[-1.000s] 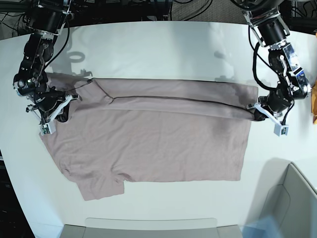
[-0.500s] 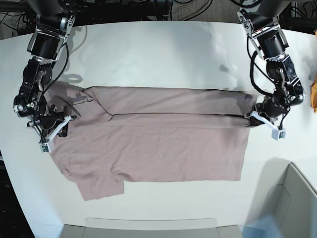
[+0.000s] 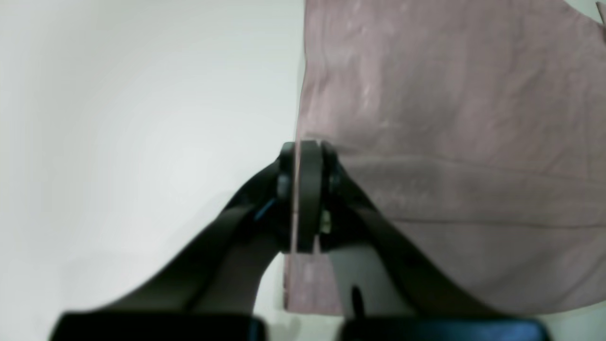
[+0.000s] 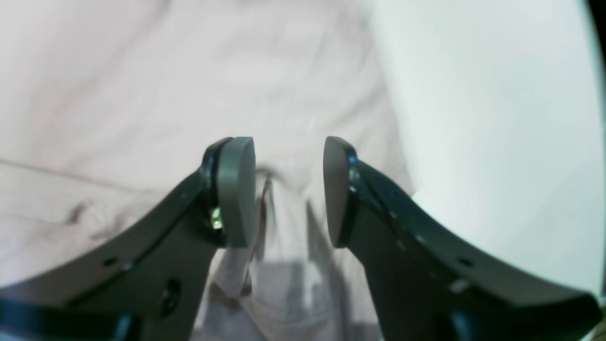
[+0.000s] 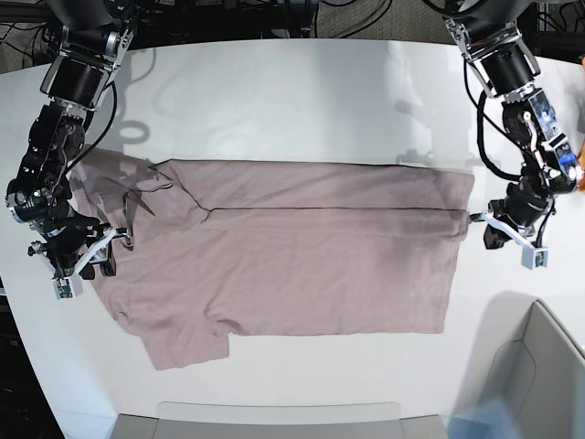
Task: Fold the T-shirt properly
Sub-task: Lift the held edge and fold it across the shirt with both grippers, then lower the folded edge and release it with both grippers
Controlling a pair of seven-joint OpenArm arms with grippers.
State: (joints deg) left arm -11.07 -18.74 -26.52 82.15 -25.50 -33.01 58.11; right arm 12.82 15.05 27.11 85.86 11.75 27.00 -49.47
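Since the earlier frames, the top band of the T-shirt (image 5: 302, 247) has been laid flatter and both arms have been drawn outward. The right end effector (image 4: 289, 189) is seen parted, nothing held, over the sleeve side. The left end effector (image 3: 305, 196) is seen pressed shut at the hem edge; whether cloth is pinched cannot be told. The shirt is spread on the white surface (image 5: 302, 101), long axis running left-right in the base view, collar toward the right arm.

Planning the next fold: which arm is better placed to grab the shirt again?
Probably the right. The right claw is open with the T-shirt directly under it, while the left claw is shut at the hem edge.
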